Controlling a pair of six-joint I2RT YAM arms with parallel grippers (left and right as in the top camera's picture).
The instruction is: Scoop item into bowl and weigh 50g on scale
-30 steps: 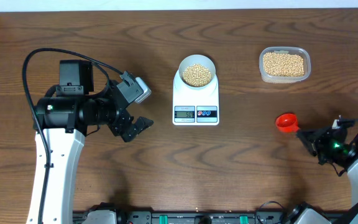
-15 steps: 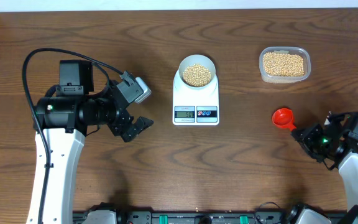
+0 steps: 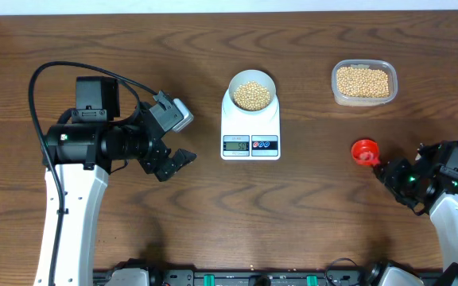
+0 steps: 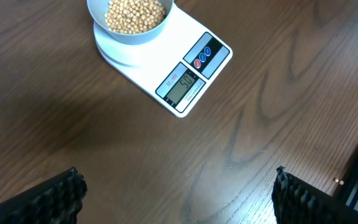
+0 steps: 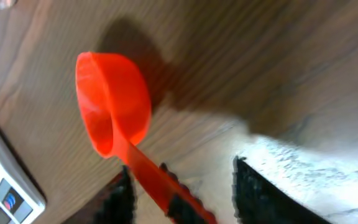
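Tan-yellow round beans [image 4: 135, 14] heaped in small pale blue-white bowl [image 4: 132, 38], centred on flat white scale [image 4: 188, 40] for weighing; seems to read fifty. Left gripper [image 4: 179, 196] spread wide, clear of scale. Right gripper [image 5: 185, 190] astride handle of red plastic scoop [image 5: 114, 106]; cannot tell whether clamped.

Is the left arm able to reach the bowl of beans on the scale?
Probably yes. The left gripper is open and sits to the left of the scale, with only bare table between them. The bowl stands on the scale with nothing beside it to block the way.
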